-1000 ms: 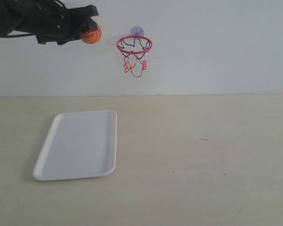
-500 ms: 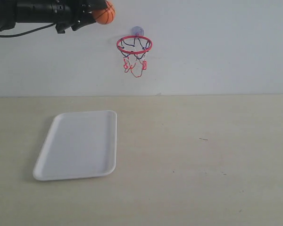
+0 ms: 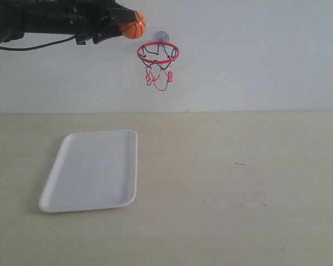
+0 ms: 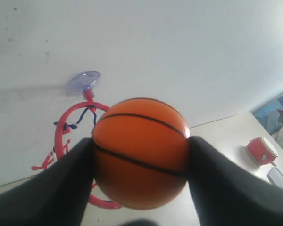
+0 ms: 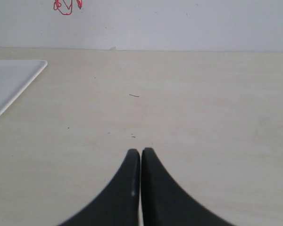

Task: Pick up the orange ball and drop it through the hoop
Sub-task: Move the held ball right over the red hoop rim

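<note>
The orange ball [image 3: 132,25] with black seams is held high by my left gripper [image 3: 125,25], shut on it, just left of and slightly above the hoop [image 3: 158,52]. The hoop has a red ring, a dark and red net and a suction cup [image 3: 161,36] on the wall. In the left wrist view the ball [image 4: 140,150] fills the space between both black fingers [image 4: 61,183], with the red ring [image 4: 61,129] behind it. My right gripper [image 5: 140,151] is shut with nothing in it, low over the table; it does not show in the exterior view.
A white tray [image 3: 91,170] lies on the beige table [image 3: 238,194], left of centre and below the hoop's left side. A small red round object [image 4: 261,149] sits far off in the left wrist view. The tray corner [image 5: 14,80] shows in the right wrist view.
My left arm has carried the ball up and to the right, from well left of the hoop to close beside its ring. The right gripper was already shut and has not moved.
</note>
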Controlling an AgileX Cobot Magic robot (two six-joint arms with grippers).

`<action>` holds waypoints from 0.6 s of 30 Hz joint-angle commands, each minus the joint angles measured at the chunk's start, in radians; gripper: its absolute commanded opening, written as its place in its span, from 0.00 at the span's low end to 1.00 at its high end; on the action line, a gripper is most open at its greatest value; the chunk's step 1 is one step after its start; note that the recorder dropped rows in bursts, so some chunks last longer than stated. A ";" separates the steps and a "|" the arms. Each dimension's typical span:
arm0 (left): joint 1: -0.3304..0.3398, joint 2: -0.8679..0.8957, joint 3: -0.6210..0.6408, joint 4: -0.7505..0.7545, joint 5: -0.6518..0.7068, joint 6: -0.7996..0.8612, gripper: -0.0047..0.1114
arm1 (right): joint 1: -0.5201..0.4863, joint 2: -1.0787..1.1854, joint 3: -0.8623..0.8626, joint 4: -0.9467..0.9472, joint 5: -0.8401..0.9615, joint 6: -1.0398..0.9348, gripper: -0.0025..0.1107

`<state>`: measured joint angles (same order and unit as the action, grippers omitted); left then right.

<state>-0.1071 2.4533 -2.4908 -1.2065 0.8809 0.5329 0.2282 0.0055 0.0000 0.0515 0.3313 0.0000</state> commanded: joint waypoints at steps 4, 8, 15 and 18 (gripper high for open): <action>-0.054 -0.003 -0.004 0.102 -0.155 0.018 0.08 | 0.003 -0.005 0.000 -0.004 -0.009 0.000 0.02; -0.057 -0.003 -0.004 0.142 -0.165 0.018 0.08 | 0.003 -0.005 0.000 -0.004 -0.009 0.000 0.02; -0.101 0.016 -0.004 -0.011 -0.205 0.191 0.08 | 0.003 -0.005 0.000 -0.004 -0.009 0.000 0.02; -0.127 0.016 -0.004 -0.008 -0.310 0.248 0.08 | 0.003 -0.005 0.000 -0.004 -0.009 0.000 0.02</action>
<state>-0.2178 2.4706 -2.4908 -1.1946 0.6322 0.7348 0.2282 0.0055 0.0000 0.0515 0.3313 0.0000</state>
